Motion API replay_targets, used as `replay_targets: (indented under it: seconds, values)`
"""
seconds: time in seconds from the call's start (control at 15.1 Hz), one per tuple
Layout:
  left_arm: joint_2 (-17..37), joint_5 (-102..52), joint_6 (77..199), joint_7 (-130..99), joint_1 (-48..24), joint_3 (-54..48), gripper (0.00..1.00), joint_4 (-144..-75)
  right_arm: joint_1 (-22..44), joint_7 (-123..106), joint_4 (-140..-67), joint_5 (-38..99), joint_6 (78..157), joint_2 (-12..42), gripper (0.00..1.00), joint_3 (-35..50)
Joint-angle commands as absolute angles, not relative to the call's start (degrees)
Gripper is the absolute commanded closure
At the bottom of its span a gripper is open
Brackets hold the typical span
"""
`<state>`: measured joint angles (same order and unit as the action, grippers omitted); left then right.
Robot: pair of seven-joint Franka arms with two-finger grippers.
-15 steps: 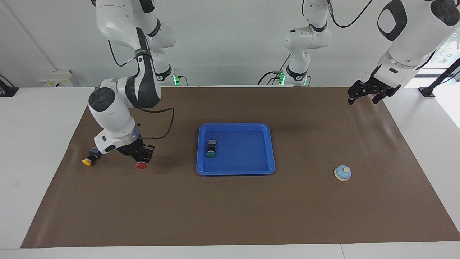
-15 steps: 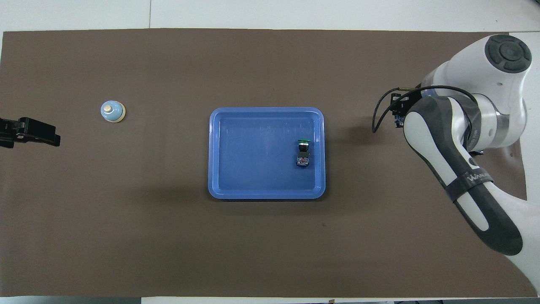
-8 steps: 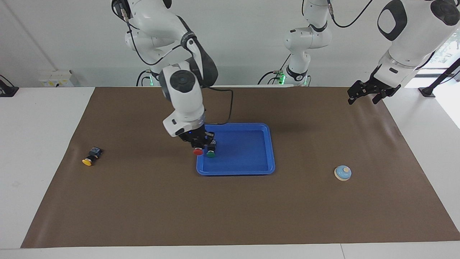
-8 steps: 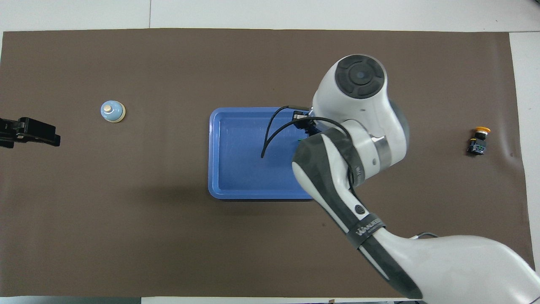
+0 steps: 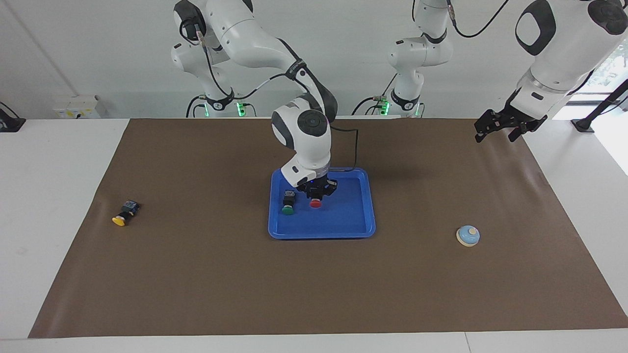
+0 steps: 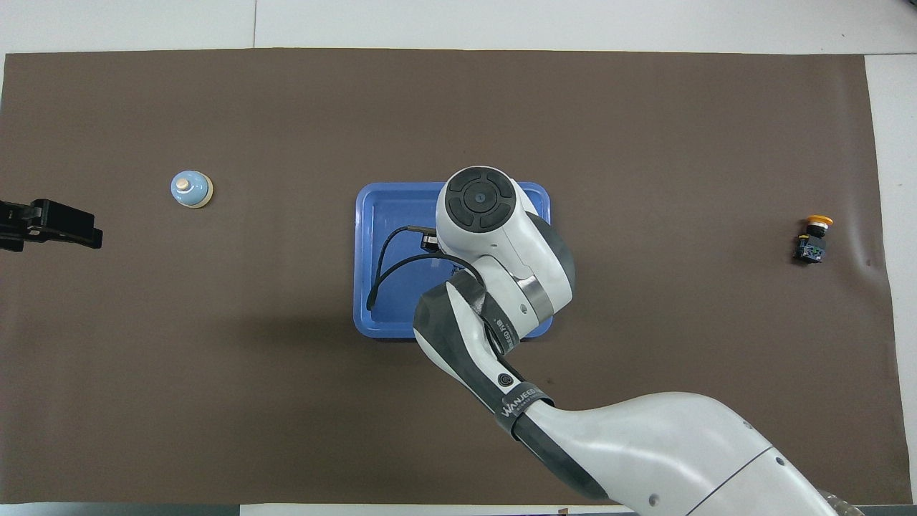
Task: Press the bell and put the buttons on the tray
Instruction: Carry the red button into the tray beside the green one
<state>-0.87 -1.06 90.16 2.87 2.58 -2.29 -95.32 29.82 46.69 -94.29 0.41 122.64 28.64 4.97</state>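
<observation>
Right gripper (image 5: 316, 195) clamps the red button (image 5: 316, 203) over the tray (image 5: 343, 230), at 9 o'clock of the green button (image 5: 288, 210). Left gripper (image 5: 500, 128) waits, fingers spread, empty.

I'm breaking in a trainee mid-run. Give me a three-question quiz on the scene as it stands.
1. True or false: the green button lies in the tray.
2. What does the right gripper hold? A) yellow button B) red button C) bell
3. Which task thing sits toward the left arm's end of the table?

Key:
1. True.
2. B: the red button, held over the tray beside the green one. The yellow button lies on the mat.
3. The bell; the left gripper waits, open.
</observation>
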Motion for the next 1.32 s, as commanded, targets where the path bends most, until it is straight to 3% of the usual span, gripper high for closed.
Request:
replay_targets:
  seconds: [0.0, 0.4, 0.46, 0.53, 0.79, 0.93, 1.26]
  values:
    - [-2.02, -1.58, 90.18, 3.25, 2.72, -2.20, 0.00, -96.42, 29.53, 47.11, -98.34, 1.23, 126.64, 27.34, 1.00, 4.83]
    - [-2.02, -1.58, 90.18, 3.25, 2.72, -2.20, 0.00, -96.42, 31.46, 50.62, -103.10, 1.23, 130.43, 25.93, 1.00, 4.83]
    - [-2.02, -1.58, 90.18, 3.25, 2.72, -2.20, 0.00, -96.42, 31.46, 50.89, -102.83, 1.23, 129.99, 25.93, 0.55, 4.83]
    - [-2.02, -1.58, 90.18, 3.25, 2.72, -2.20, 0.00, -96.42, 31.46, 50.98, -102.48, 1.23, 129.38, 25.93, 0.01, 4.83]
    - [-2.02, -1.58, 90.18, 3.25, 2.72, -2.20, 0.00, -96.42, 30.76, 52.82, -97.39, 1.14, 121.84, 25.67, 0.00, 4.48]
    - [-2.02, -1.67, 90.18, 3.25, 2.72, -2.20, 0.00, -96.42, 28.67, 52.21, -96.42, 1.06, 118.58, 22.69, 0.00, 3.69]
    - [-2.02, -1.58, 90.18, 3.25, 2.72, -2.20, 0.00, -96.42, 14.28, 38.19, -96.50, -0.09, 110.84, 14.95, 0.00, 3.69]
